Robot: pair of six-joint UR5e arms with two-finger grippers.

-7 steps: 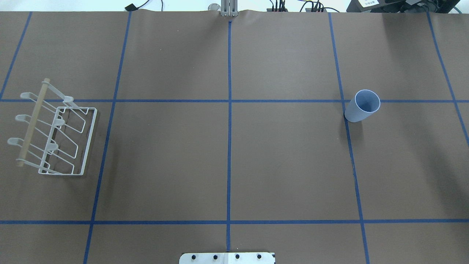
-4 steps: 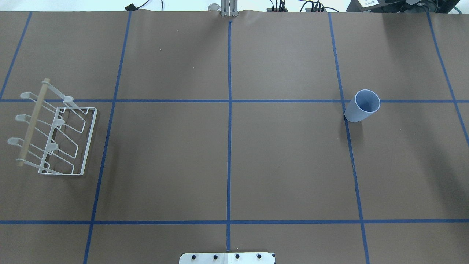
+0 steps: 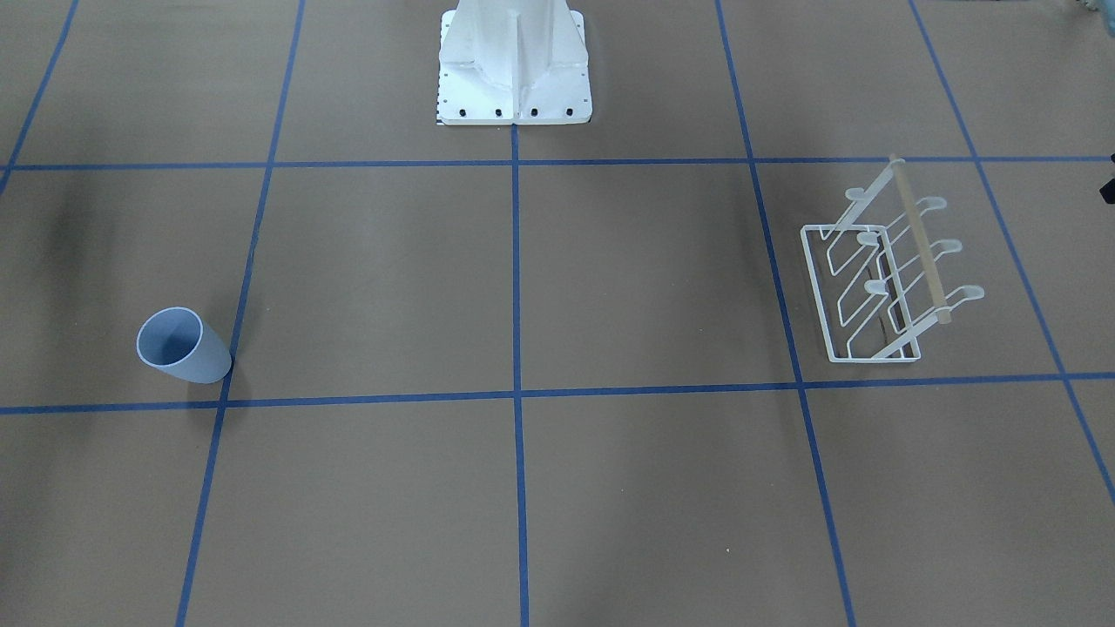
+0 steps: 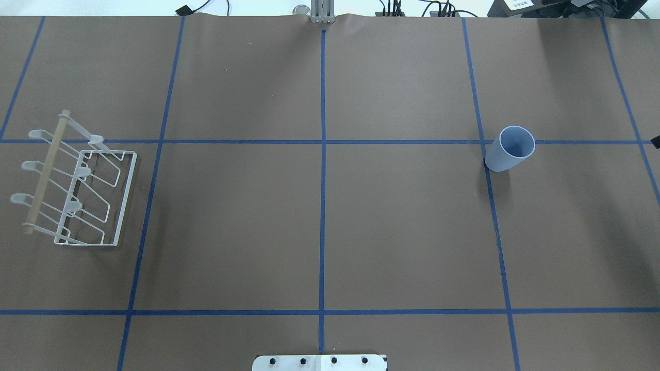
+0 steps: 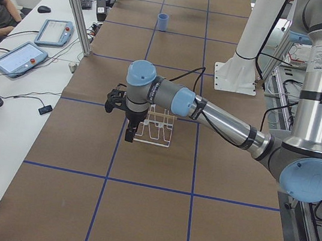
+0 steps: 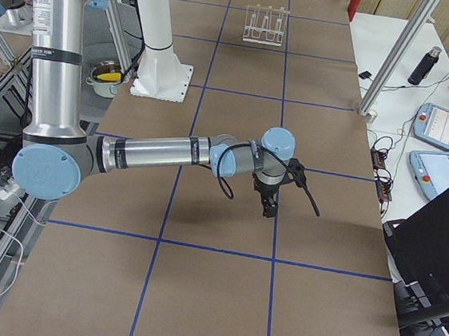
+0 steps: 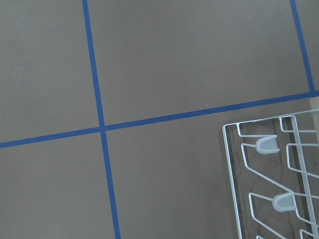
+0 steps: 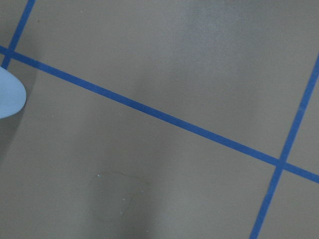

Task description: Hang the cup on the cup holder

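Note:
The pale-blue cup (image 4: 510,149) stands upright, mouth up, on the right half of the table, and also shows in the front view (image 3: 185,347) and the left side view (image 5: 162,22). Its edge shows at the left of the right wrist view (image 8: 9,94). The white wire cup holder (image 4: 82,196) with its wooden rod stands at the far left, empty (image 3: 875,287); its corner shows in the left wrist view (image 7: 279,184). My left gripper (image 5: 128,134) hangs just outside the holder. My right gripper (image 6: 269,210) hangs over the table near the cup. I cannot tell whether either is open or shut.
The white pedestal base (image 3: 514,78) stands at the robot's side of the table in the middle. Blue tape lines cross the brown table cover. Tablets, a laptop and a bottle lie on side tables beyond the table's far edge (image 6: 438,126).
A small dark part of the right arm has come into the overhead view at its right edge, level with the cup. The cup and the holder have not moved.

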